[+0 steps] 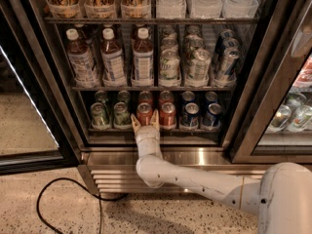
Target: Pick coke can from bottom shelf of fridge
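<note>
The fridge (246,77) stands open in front of me. Its bottom shelf (156,129) holds a row of cans: green ones at the left, red ones in the middle, blue ones at the right. The front left coke can (144,113) is red with a silver top. My gripper (145,120) reaches up from the white arm (161,172) to this can. Its two tan fingers stand open, one on each side of the can's lower part. A second coke can (167,115) stands just to the right.
Green cans (100,115) and blue cans (190,115) flank the red ones. Bottles (112,57) and tall cans (197,65) fill the rack above. The shiny louvred base (117,177) lies below. A black cable (68,204) loops on the floor at left. The glass door (29,106) hangs open.
</note>
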`<state>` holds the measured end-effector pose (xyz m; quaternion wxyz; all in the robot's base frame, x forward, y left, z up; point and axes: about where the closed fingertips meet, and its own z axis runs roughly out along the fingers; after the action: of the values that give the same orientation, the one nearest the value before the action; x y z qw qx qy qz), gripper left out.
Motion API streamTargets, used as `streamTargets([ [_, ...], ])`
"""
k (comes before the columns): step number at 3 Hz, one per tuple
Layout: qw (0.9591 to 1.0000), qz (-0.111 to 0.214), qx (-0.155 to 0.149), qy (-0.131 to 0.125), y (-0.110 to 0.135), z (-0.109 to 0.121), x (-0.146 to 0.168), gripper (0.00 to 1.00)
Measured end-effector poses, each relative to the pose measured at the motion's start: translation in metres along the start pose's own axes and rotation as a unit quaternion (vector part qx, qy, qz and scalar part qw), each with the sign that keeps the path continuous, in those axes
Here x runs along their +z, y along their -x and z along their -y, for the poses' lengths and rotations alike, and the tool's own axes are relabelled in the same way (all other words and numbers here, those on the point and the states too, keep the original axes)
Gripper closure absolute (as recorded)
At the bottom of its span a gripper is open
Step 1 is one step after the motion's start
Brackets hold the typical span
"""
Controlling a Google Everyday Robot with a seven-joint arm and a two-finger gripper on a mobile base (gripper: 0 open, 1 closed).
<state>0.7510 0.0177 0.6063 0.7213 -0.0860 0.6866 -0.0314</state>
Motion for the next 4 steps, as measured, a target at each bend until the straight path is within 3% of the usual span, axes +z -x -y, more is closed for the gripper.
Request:
streamTargets([
  [2, 0.9997, -0.021, 0.004, 0.011, -0.007, -0.003, 0.022, 0.32],
  [4, 0.9997, -0.017, 0.011, 0.015, -0.011, -0.002, 0.022, 0.74],
])
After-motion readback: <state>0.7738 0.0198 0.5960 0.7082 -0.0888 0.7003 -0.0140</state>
